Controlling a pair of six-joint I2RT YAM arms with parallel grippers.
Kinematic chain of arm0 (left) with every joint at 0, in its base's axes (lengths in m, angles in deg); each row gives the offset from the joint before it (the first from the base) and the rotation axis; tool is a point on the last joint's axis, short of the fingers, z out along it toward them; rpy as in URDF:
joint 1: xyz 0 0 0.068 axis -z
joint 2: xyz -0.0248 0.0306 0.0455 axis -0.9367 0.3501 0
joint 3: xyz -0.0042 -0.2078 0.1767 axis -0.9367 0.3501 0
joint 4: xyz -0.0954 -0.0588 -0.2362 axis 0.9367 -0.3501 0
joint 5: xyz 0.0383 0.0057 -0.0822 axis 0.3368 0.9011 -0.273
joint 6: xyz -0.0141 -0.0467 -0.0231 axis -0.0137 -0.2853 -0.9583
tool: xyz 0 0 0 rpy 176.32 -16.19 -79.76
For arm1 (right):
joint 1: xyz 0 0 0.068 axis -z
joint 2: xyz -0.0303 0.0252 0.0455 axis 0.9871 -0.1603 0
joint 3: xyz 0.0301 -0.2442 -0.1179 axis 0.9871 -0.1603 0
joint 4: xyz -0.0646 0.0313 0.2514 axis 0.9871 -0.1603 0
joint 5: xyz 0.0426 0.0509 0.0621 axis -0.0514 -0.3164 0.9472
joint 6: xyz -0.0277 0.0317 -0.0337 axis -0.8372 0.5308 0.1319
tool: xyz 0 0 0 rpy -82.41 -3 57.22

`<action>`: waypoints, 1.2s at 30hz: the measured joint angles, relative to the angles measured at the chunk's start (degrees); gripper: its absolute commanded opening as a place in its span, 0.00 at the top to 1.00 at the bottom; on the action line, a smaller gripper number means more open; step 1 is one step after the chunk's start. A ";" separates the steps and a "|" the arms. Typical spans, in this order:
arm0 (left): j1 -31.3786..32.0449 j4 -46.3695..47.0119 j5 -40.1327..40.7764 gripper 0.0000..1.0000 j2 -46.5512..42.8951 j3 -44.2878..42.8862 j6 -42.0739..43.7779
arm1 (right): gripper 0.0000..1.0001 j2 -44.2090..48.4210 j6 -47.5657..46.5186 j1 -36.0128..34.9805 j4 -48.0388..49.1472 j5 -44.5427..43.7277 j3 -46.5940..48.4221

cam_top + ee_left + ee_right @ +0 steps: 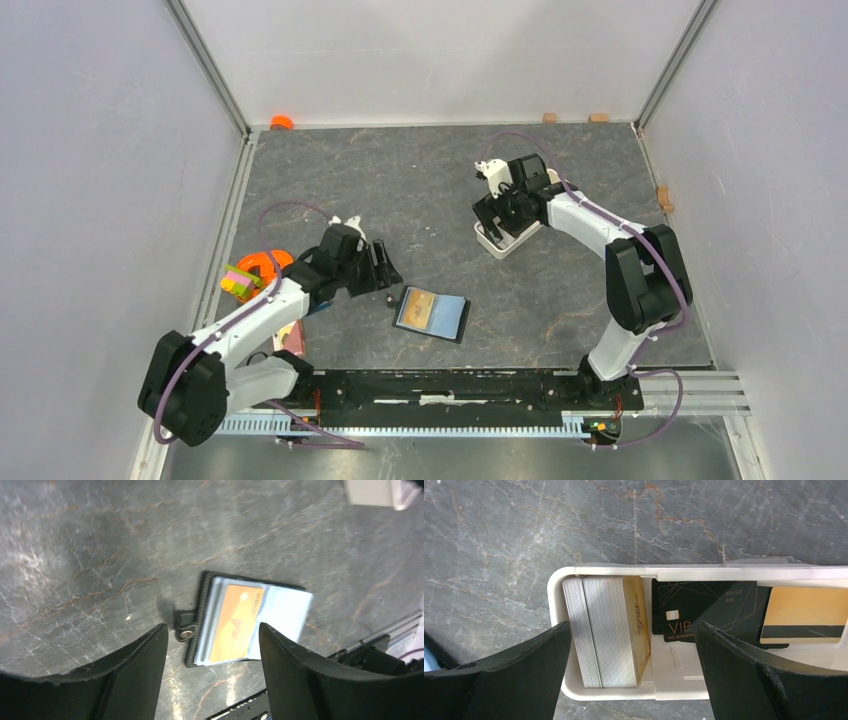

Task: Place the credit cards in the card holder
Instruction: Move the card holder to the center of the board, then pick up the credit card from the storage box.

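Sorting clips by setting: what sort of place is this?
Probably a robot lab test cell: plain pale walls box in a stone-look table, with the left arm and right arm bolted along its near edge.

The black folding leather card holder (433, 313) lies opened flat on the grey stone-pattern table (420, 170), near its front middle, with a tan-orange plastic card (235, 622) in its pocket. Behind it, to the right, sits the long white plastic tray (493, 244). Inside, a stack of cards on edge (606, 630) fills one end, a black plastic card (704, 610) lies flat beside it, and a gold plastic card (804, 612) rests partly on that.
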 measured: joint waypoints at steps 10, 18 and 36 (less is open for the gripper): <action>-0.22 -16.09 0.87 0.06 -3.23 -20.11 10.86 | 0.02 1.62 1.44 0.35 -1.57 2.71 0.20; -1.22 -19.96 8.07 0.00 -1.88 -28.00 20.50 | 0.02 4.09 1.84 0.31 -1.79 8.41 0.22; -3.98 -20.02 9.29 0.00 0.04 -26.77 24.24 | 0.03 -1.99 1.18 -3.21 -2.97 6.64 0.04</action>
